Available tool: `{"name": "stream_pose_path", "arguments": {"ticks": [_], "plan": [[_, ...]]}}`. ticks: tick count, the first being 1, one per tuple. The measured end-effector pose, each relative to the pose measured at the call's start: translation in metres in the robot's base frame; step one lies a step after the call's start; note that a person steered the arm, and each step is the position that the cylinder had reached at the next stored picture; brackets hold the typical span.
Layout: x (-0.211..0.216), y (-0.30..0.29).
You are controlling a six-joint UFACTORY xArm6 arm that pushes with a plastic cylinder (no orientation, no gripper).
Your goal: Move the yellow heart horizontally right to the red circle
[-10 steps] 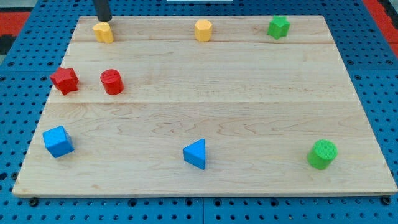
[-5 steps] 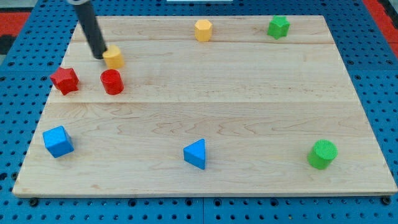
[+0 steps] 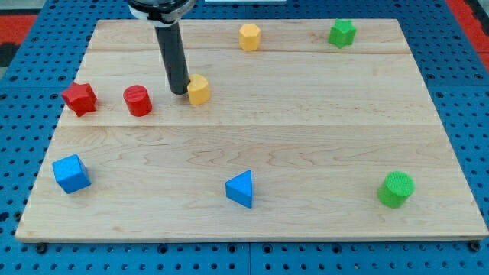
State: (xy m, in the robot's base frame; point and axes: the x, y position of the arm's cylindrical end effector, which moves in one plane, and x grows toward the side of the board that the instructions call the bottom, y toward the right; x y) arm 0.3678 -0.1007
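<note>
The yellow heart (image 3: 199, 90) lies on the wooden board (image 3: 306, 137), upper left of middle. The red circle (image 3: 137, 101) stands to its left, a little lower, with a clear gap between them. My tip (image 3: 179, 92) rests on the board right at the heart's left side, touching or nearly touching it, between the heart and the red circle. The dark rod rises from there toward the view's top.
A red star (image 3: 79, 98) sits left of the red circle. A yellow hexagon (image 3: 249, 37) and a green star (image 3: 342, 33) are near the top edge. A blue cube (image 3: 71, 173), a blue triangle (image 3: 241, 189) and a green cylinder (image 3: 396, 189) lie along the bottom.
My tip has swept from the top left down and to the right, pushing the yellow heart from the top-left corner past the red circle to its right side.
</note>
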Motion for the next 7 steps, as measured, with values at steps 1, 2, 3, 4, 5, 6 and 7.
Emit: {"name": "stream_pose_path", "arguments": {"ticks": [1, 2, 3, 4, 5, 6, 7], "plan": [[-0.038, 0.000], [-0.010, 0.009], [0.018, 0.007], [0.007, 0.006], [-0.042, 0.006], [-0.033, 0.030], [-0.020, 0.027]]}}
